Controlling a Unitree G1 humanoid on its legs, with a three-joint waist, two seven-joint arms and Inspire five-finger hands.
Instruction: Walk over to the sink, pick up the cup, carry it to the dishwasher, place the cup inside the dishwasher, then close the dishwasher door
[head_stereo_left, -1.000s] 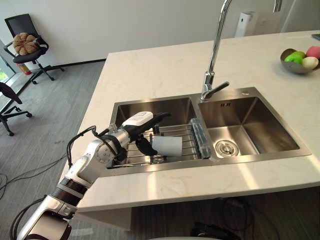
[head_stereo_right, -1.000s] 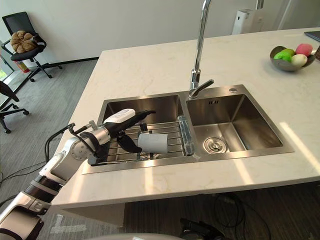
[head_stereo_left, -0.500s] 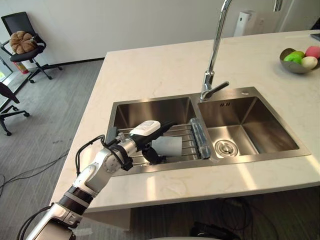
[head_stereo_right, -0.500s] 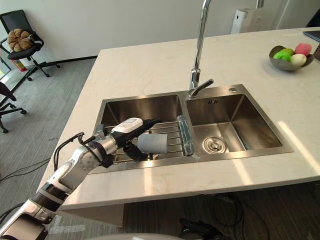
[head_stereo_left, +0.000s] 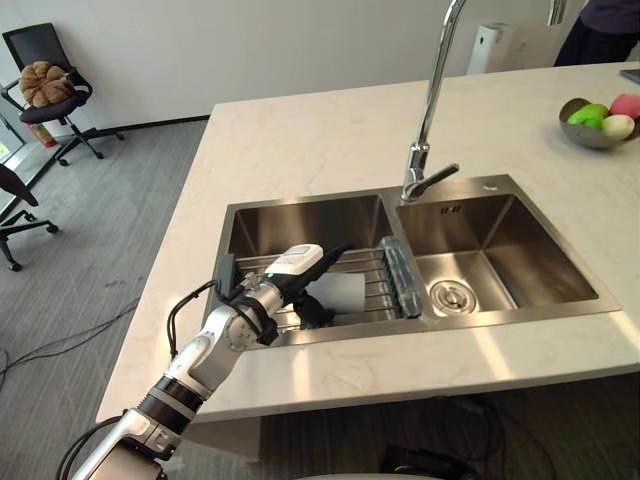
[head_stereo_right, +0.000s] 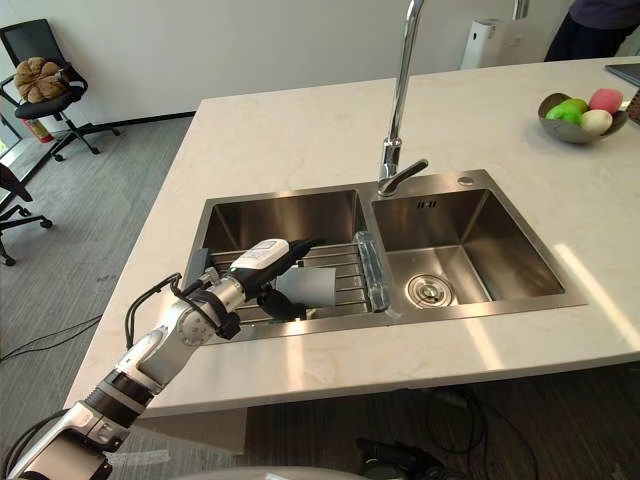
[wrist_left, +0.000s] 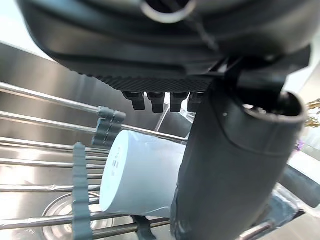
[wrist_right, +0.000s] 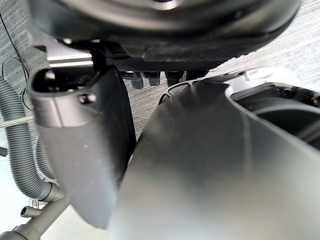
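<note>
Across the middle of my head views runs the pale marbled worktop (head_stereo_left: 300, 140), and set into it is a steel double sink (head_stereo_left: 480, 183), with a tall curved tap (head_stereo_left: 430, 90) rising behind the divider between the two basins. Beyond the worktop's left end a black office chair (head_stereo_left: 50, 90) stands on the grey floor (head_stereo_left: 90, 250). At the worktop's far right sits a bowl (head_stereo_left: 585, 135) of fruit. A wire rack (head_stereo_right: 345, 262) spans the near part of the left basin. My left hand (head_stereo_left: 288, 272) reaches into that basin from the near left. Its fingers lie stretched out over the top of the cup (head_stereo_left: 342, 290) and its thumb (wrist_left: 220, 165) is at the cup's near side. Nothing is curled round the cup, so I read this hand as open. The white cup lies on its side on the rack wires, with one flat end facing the hand. My right hand (wrist_right: 82, 145) shows in its own wrist view, above grey floor. It is open.
</note>
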